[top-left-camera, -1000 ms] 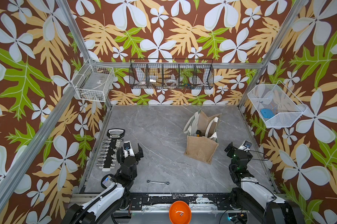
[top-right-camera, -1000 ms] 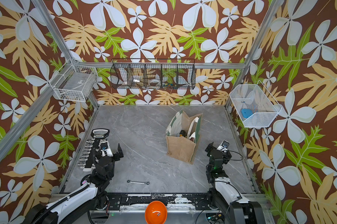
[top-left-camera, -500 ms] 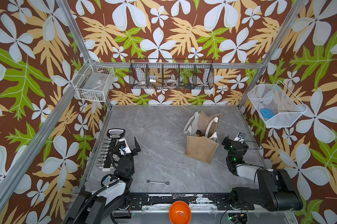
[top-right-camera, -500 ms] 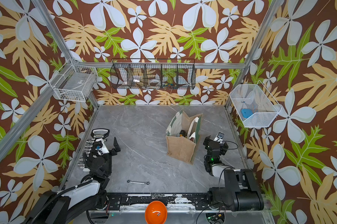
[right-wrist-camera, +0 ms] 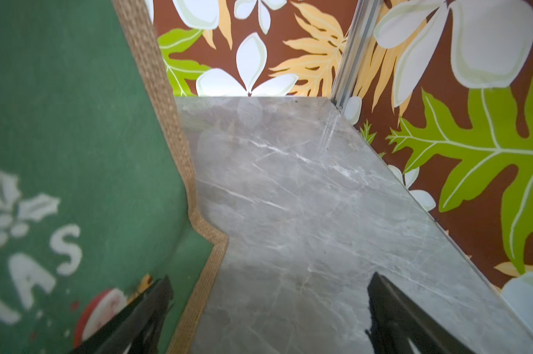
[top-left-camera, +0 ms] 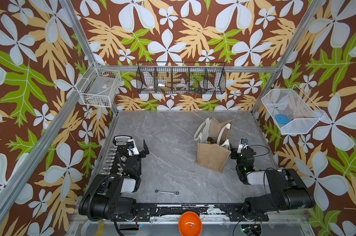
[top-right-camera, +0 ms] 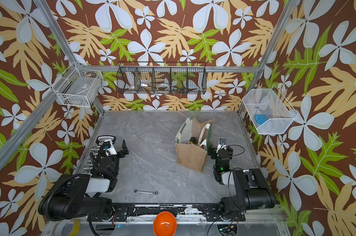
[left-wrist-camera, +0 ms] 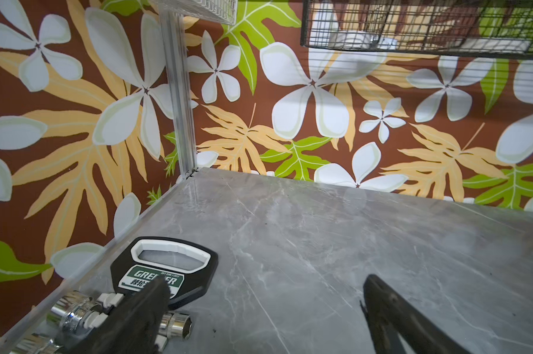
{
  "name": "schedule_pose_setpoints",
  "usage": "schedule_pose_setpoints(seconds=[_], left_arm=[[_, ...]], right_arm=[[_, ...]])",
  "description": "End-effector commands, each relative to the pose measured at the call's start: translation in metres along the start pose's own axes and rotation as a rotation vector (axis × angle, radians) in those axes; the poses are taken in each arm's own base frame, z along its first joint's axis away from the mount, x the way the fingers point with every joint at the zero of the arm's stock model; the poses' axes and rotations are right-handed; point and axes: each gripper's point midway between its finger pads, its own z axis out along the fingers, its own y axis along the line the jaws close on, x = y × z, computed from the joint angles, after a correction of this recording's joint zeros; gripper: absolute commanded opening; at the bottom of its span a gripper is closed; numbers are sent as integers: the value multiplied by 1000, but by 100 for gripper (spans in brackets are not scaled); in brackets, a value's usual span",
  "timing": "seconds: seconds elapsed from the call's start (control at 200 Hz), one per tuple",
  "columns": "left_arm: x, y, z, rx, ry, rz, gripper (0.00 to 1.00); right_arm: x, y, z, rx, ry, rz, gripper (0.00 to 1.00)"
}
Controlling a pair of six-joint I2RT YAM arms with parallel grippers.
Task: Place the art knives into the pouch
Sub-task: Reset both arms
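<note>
The pouch (top-left-camera: 212, 157) stands upright right of the table's centre in both top views, mouth open, white rope handles drooping. A small dark and orange thing (top-left-camera: 209, 140) shows inside its mouth; I cannot tell whether it is the art knife. My right gripper (top-left-camera: 241, 150) sits low just right of the pouch (top-right-camera: 190, 157), open and empty. In the right wrist view one finger of the right gripper (right-wrist-camera: 271, 282) overlaps the green printed panel of the pouch (right-wrist-camera: 75, 122). My left gripper (top-left-camera: 133, 146) is open and empty at the left; in the left wrist view the left gripper (left-wrist-camera: 266, 285) has bare table between its fingers.
A socket set (top-left-camera: 116, 155) lies along the left table edge, partly under the left gripper. A small wrench (top-left-camera: 167, 192) lies near the front. An orange bowl (top-left-camera: 190, 223) sits below the front rail. Wire baskets hang on the walls: black (top-left-camera: 181, 78), white (top-left-camera: 99, 90), white mesh (top-left-camera: 291, 114).
Both arms have folded back into a low pose. The left gripper has shifted toward the back wall over the socket set, and the right gripper has moved back beside the pouch. Both stayed open.
</note>
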Motion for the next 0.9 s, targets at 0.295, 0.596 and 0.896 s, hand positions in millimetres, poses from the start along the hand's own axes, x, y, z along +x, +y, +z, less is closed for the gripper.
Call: schedule_pose_setpoints(seconds=[0.295, 0.596, 0.896], left_arm=[[10, 0, 3, 21, 46, -22, 100], [10, 0, 3, 21, 46, -22, 100], [10, 0, 3, 20, 47, -21, 100]], right_arm=[[-23, 3, 0, -44, -93, 27, 100], [-24, 2, 0, -43, -94, 27, 100], [-24, 3, 0, -44, -94, 27, 100]])
